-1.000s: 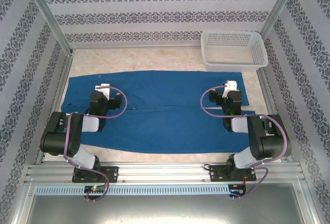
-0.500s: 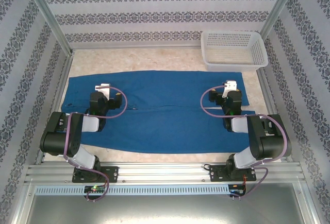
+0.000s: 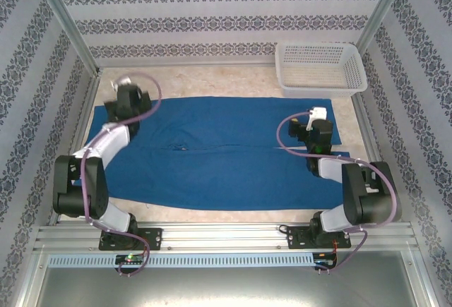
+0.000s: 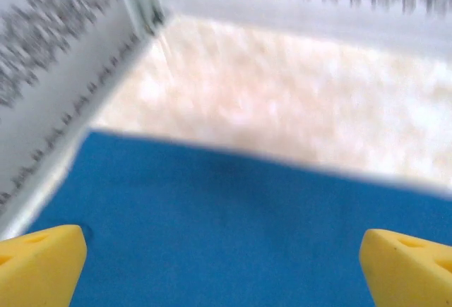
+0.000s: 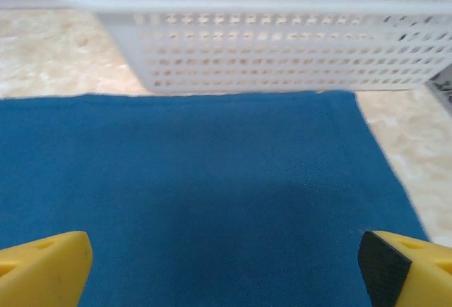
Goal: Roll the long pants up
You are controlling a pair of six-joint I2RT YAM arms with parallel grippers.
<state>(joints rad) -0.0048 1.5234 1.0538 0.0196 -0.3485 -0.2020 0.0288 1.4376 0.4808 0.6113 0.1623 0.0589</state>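
The long pants [image 3: 219, 159] lie flat and spread across the table, royal blue, waist end at the left and the two leg ends at the right. My left gripper [image 3: 126, 89] hangs open over their far left corner. In the left wrist view, the yellow fingertips [image 4: 42, 259] stand wide apart above the pants [image 4: 226, 222], with nothing between them. My right gripper [image 3: 318, 115] is open over the far leg's end. Its fingertips [image 5: 42, 263] frame bare blue cloth of the pants [image 5: 212, 194], near the cloth's right edge.
A white slotted basket [image 3: 319, 44] stands at the back right, just beyond the pants' leg end, and its rim [image 5: 247, 2] is close ahead of the right gripper. Metal frame posts [image 3: 67, 28] and patterned walls close in the table on three sides.
My left arm has swung from the pants' middle left up to their far left corner. The right gripper has barely moved. The pants lie as before.
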